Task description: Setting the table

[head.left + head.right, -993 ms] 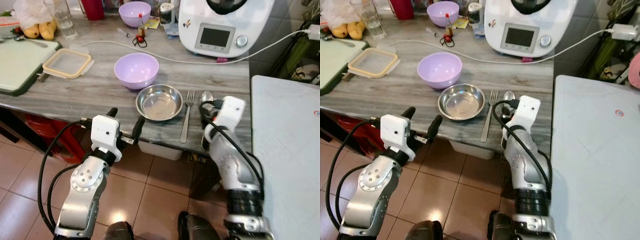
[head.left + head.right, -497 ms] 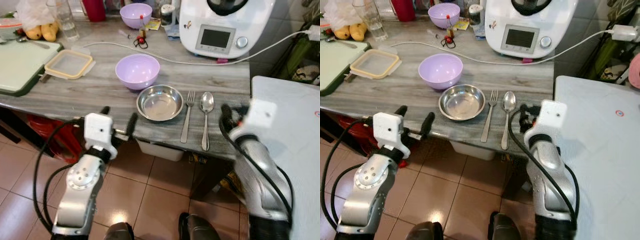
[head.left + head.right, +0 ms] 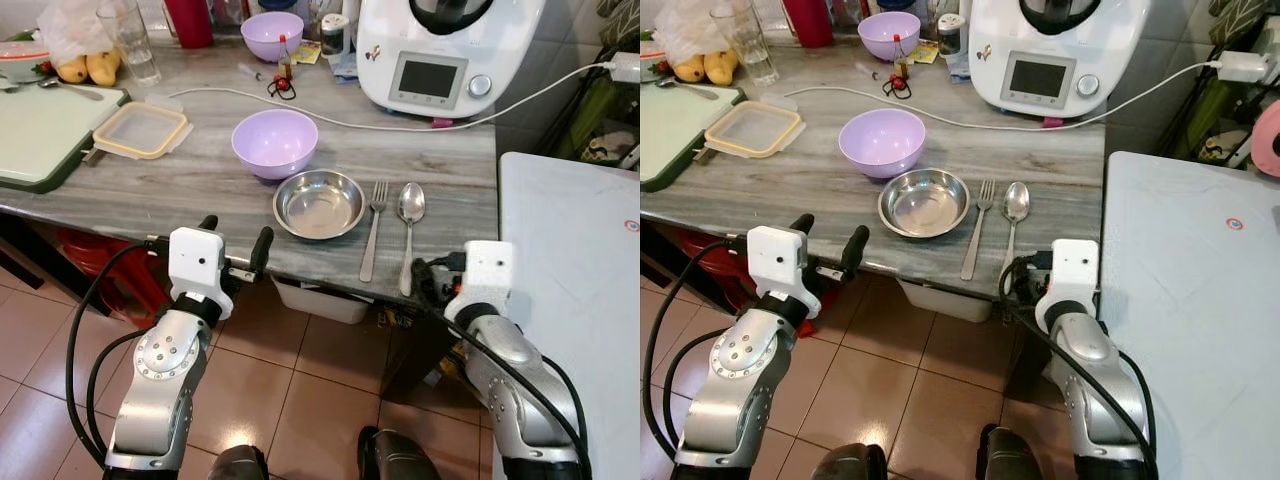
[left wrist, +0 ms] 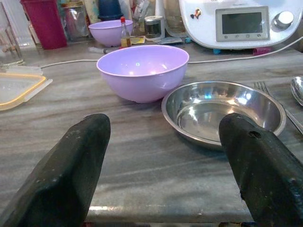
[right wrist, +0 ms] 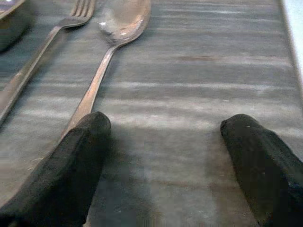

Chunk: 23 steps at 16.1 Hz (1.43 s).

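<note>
Grey stone-look counter (image 3: pixel 180 185). From left: left gripper (image 3: pixel 235 240) spread empty at near edge; lavender bowl (image 3: pixel 274 143), steel bowl (image 3: pixel 319 204) just nearer, fork (image 3: pixel 371 229), spoon (image 3: pixel 408 232) side by side; right gripper (image 5: pixel 163 156) spread empty beside spoon handle.

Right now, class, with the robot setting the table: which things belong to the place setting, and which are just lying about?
Part of the job:
steel bowl
fork
spoon
lilac bowl, possibly

Just lying about:
kitchen machine and its white cable
lidded container
cutting board
glass
second lilac bowl
</note>
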### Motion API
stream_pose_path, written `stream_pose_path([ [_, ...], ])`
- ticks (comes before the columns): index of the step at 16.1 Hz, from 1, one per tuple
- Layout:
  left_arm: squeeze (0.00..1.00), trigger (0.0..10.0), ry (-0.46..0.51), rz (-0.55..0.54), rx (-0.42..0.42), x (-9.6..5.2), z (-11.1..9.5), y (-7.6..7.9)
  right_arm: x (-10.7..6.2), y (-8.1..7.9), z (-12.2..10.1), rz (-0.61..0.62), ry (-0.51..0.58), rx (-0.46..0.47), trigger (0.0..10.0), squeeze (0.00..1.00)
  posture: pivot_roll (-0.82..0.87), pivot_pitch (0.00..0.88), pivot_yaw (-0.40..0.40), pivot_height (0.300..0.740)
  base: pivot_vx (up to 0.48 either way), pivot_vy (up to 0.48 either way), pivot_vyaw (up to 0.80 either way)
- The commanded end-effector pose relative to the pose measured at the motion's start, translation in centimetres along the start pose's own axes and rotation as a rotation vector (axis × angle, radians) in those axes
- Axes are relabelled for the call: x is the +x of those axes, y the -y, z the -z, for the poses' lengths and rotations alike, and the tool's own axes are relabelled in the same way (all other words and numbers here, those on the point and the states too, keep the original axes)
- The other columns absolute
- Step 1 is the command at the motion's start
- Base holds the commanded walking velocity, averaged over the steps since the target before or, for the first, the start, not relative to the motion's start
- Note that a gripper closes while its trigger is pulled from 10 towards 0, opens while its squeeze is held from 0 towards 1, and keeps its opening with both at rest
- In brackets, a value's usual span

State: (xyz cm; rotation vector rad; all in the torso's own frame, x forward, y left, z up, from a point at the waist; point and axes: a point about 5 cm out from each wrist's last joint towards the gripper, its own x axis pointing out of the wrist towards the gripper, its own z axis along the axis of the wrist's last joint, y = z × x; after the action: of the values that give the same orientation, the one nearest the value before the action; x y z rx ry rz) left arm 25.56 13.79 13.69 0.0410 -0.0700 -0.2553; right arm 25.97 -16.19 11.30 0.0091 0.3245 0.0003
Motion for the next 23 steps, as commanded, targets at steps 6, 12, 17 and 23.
stream_pose_path([
  [6,0.00,10.0,-0.025,0.004,-0.005,-0.3,0.3,0.0,0.5,-0.5,0.7,-0.076,-0.086,-0.058,10.0,1.00,0.01,0.112,0.047,0.740,0.000,0.000,0.00],
  [12,0.00,10.0,-0.013,-0.008,-0.014,-0.2,-0.1,-0.2,-0.9,-0.1,-1.3,-0.056,0.043,-0.125,10.0,1.00,0.01,0.101,0.048,0.740,0.000,0.000,0.00],
  [17,0.00,10.0,-0.049,-0.065,-0.017,-0.8,0.6,-0.8,-2.2,-0.1,-3.7,-0.041,0.308,-0.100,10.0,1.00,0.00,0.076,0.054,0.740,0.000,0.000,0.00],
  [23,0.00,10.0,-0.043,-0.069,-0.023,-0.2,0.5,-1.0,-1.8,-0.4,-3.1,-0.058,0.342,-0.039,10.0,0.00,0.00,0.060,0.050,0.740,-0.191,0.000,0.00],
])
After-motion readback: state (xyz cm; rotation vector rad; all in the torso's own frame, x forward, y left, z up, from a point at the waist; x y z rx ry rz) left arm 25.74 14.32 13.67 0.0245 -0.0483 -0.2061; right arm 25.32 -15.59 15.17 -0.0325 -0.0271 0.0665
